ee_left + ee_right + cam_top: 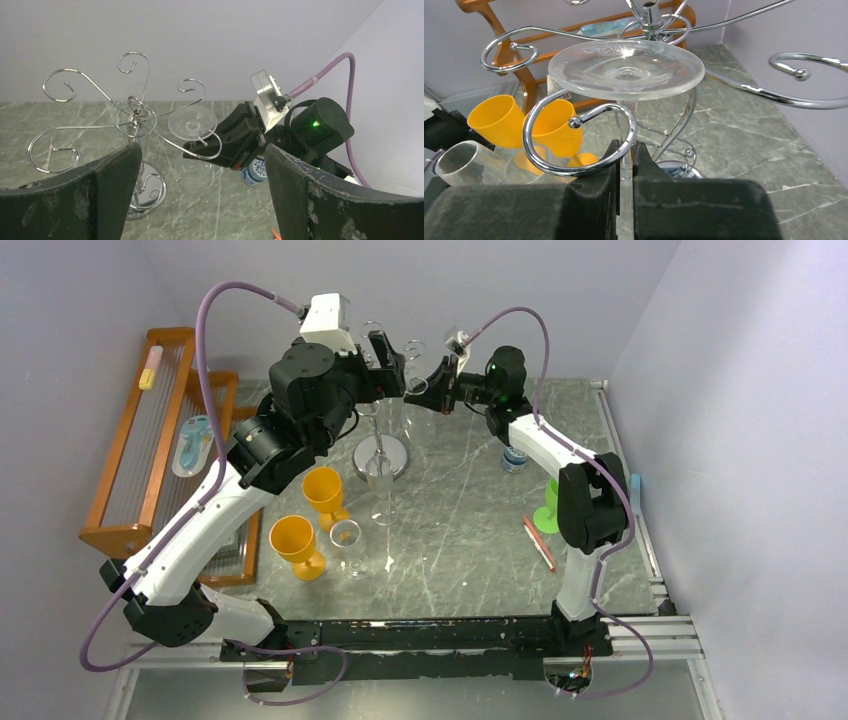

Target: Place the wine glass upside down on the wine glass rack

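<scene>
Wine glass (pixel 626 70): clear, inverted, foot uppermost. In the right wrist view the foot is a flat, transparent disc with faint embossed lettering, level, in the upper centre of the frame. Its stem runs straight down and is pinched between the fingers of the right end effector (pixel 625 156) at lower centre. The stem passes inside the loop of one curled arm and the foot sits just above that curl; contact cannot be confirmed. Wine glass rack (pixel 135 118): chrome wire, upright. A thin central pole rises from a round, mirror-bright base on the counter, and scrolled arms radiate from the top hub, each ending in a small ball. It stands left of centre in the left wrist view.
</scene>
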You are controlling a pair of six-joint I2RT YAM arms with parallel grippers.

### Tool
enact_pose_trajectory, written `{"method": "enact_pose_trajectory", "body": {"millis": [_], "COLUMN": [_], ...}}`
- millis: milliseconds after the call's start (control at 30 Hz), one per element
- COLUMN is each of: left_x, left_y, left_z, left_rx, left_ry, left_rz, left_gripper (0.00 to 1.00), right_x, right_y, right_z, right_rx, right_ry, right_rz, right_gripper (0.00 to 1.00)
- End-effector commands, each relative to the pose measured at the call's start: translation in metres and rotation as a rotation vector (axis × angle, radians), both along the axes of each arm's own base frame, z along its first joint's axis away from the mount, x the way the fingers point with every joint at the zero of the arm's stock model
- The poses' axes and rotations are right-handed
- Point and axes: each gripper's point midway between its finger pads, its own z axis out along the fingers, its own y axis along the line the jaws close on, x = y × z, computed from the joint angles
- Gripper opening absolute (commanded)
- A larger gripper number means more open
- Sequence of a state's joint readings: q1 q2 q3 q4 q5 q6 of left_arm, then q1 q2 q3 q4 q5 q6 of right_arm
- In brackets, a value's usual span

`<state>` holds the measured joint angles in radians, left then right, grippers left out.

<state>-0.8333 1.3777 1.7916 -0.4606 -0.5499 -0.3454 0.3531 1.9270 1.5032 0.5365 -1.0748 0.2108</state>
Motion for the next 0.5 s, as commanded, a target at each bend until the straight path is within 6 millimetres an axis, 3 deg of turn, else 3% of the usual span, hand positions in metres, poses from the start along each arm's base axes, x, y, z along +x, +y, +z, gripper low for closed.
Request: {"method": "enact_pose_trajectory", "body": {"millis": [0,467], "left_x": [-0.002,-0.006], "left_y": [-0.001,0.0], "left_z": [0.006,0.002], "left_rx": [-0.009,-0.028], "left_ry": [-0.006,-0.002], "left_rz": [-0.013,-0.022], "left_gripper": [0.96,0.96], "right_x": [-0.014,-0.038], "right_y": [-0.001,-0.013], "right_z": [0.02,0.03], "right_rx": [0.036,0.045], "right_ry": [-0.079,-0.114], "right_rz": [0.034,0.009], "right_gripper": [0.0,0.0]}}
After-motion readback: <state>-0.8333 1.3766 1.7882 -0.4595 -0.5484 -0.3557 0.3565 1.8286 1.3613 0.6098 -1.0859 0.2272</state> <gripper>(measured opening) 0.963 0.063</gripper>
